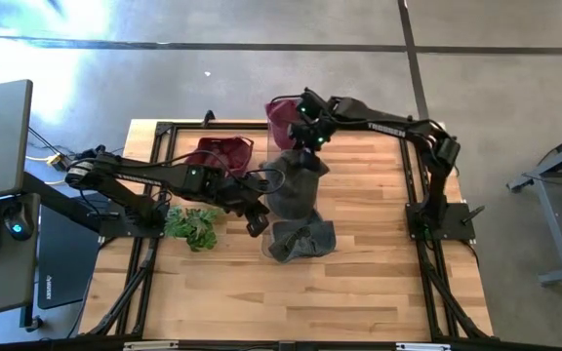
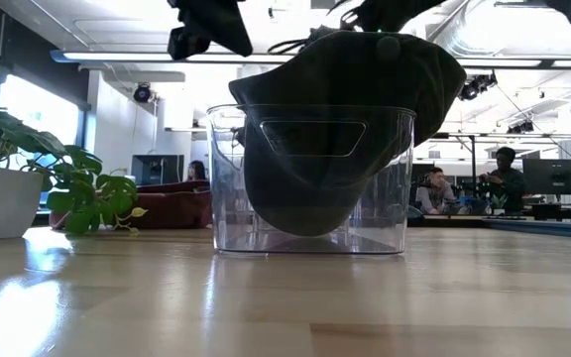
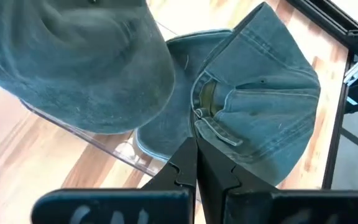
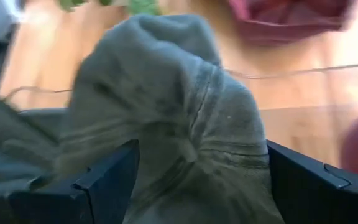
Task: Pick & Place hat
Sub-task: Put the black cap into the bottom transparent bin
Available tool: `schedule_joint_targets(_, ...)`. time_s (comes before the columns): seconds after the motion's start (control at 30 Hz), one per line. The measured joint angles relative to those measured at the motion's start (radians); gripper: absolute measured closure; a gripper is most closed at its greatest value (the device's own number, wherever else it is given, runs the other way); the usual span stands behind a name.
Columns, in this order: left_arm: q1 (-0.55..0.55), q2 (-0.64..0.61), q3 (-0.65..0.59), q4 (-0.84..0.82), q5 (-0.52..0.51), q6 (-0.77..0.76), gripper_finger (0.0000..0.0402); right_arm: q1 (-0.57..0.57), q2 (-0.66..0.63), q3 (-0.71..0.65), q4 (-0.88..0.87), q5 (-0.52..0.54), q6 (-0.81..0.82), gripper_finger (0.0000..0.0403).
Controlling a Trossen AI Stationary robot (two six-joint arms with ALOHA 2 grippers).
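Hat (image 2: pixel 350 129), dark grey, sits draped over rim of clear bin (image 2: pixel 310 233), crown hanging partly inside; placement approx. done but not fully seated. R gripper (image 4: pixel 194 171) is directly above hat, fingers spread wide either side of the fabric, not clamping it. L gripper (image 3: pixel 196 158) is pinched fully shut w/ nothing between fingers; a second denim hat (image 3: pixel 260 106) lies just ahead of it, over near end of the bin. Remaining, by judgement: R arm clears out; another hat likely next pick.

Overhead downward, table-level sideways (wrists close), sharing hat (image 1: pixel 296 185)
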Motion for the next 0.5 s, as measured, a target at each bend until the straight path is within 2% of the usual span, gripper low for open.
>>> schedule_joint_targets(0.17, 0.002, 0.000, 0.000, -0.006, -0.017, 0.031, 0.0401, 0.024, -0.007, -0.005, -0.010, -0.114, -0.018, 0.0091)
schedule_joint_targets(0.27, 0.003, 0.000, 0.000, -0.018, -0.049, 0.051, 0.0401, 0.044, -0.017, -0.004, -0.023, -0.153, -0.018, 0.0117)
schedule_joint_targets(0.37, 0.003, 0.000, 0.000, -0.036, -0.085, 0.054, 0.0401, 0.062, -0.017, -0.004, -0.050, -0.154, -0.014, 0.0169)
schedule_joint_targets(0.5, 0.003, -0.025, 0.009, -0.060, -0.155, 0.055, 0.0401, 0.082, -0.018, -0.005, -0.070, -0.196, 0.055, 0.0275)
